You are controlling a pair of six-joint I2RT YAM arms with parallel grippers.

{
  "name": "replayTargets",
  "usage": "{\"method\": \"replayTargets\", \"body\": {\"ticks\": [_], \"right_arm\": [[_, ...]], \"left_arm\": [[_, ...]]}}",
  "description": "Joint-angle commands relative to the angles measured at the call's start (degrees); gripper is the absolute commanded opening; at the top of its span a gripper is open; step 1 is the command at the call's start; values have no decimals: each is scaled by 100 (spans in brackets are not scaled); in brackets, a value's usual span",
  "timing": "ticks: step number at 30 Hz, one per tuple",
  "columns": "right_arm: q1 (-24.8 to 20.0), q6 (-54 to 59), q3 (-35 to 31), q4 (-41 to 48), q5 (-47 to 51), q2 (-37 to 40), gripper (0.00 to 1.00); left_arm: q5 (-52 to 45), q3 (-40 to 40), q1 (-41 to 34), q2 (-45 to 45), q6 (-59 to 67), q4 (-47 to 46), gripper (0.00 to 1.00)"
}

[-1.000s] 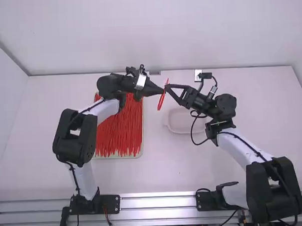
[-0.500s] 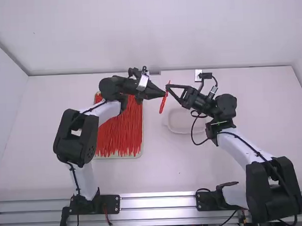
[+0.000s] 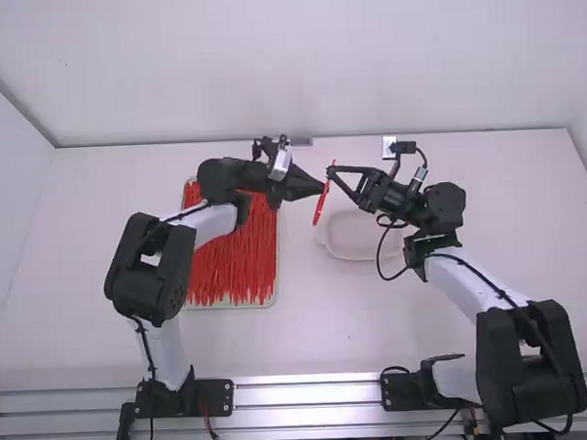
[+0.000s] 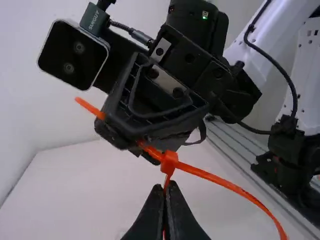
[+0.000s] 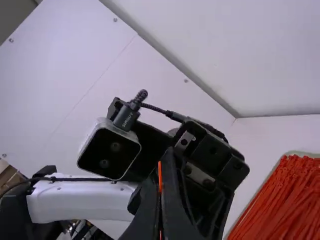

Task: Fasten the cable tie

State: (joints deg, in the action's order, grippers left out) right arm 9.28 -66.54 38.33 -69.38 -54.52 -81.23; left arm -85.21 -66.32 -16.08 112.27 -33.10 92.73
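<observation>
An orange cable tie (image 3: 319, 207) hangs in the air between both grippers, above the table's far middle. My left gripper (image 3: 321, 188) is shut on the strap just below the tie's square head (image 4: 169, 160), as its own fingers (image 4: 159, 205) show. My right gripper (image 3: 332, 172) meets it from the right and is shut on the strap (image 5: 159, 172) right beside the head. In the left wrist view the right gripper (image 4: 142, 146) sits on the tie, the thin tail (image 4: 86, 106) pokes out past it, and the rest of the strap (image 4: 240, 192) curves away downward.
A tan tray (image 3: 268, 301) heaped with several loose red cable ties (image 3: 231, 247) lies left of the middle, under the left arm. A clear shallow container (image 3: 348, 242) stands on the table below the grippers. The white table is bare to the right and front.
Both grippers have hardly moved, with the tie still between them. The left grip stays as it was; the right gripper has closed on the tie.
</observation>
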Motion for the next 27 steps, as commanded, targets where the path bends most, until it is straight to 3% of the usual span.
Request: {"method": "replayTargets", "body": {"ticks": [1, 10, 27], "right_arm": [[-249, -280, 190, -424, 184, 129, 0], [-800, -570, 444, -671, 179, 131, 0], [-1165, -925, 1147, -647, 7, 129, 0]], "left_arm": [[-450, 306, 33, 24, -184, -2, 2], [-450, 925, 37, 24, 118, 0, 2], [-448, 1392, 37, 24, 293, -2, 2]]}}
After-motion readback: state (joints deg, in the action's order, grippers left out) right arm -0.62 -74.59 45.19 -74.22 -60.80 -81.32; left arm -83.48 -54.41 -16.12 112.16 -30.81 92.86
